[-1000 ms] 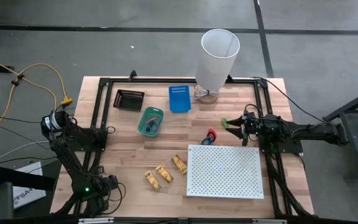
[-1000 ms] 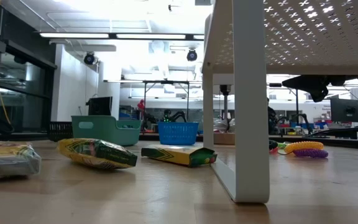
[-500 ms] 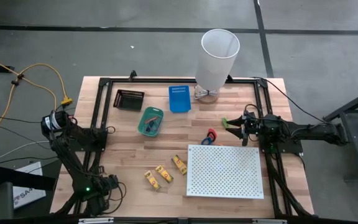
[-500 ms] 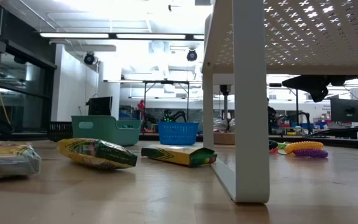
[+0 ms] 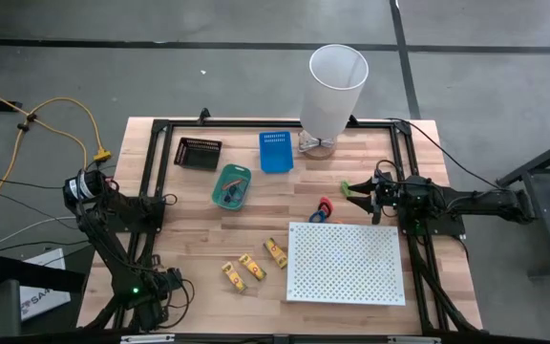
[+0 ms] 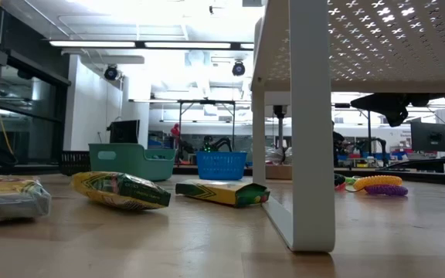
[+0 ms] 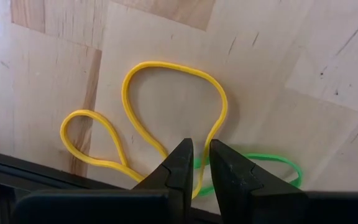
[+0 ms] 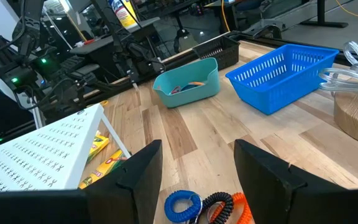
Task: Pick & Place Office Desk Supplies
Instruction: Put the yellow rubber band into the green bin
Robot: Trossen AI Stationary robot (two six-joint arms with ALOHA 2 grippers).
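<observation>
Where visible, teal bin (image 5: 230,186) with small items (image 5: 234,187).

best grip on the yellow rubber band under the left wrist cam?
Come straight down on the yellow rubber band. It lies flat on the wood as two loops, so pinch a single strand of the big loop, away from the green band that it overlaps near the left gripper, whose fingers are nearly shut.

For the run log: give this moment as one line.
left gripper: nearly shut, over yellow rubber band | right gripper: open, idle near coiled bands | packs: untouched
</observation>
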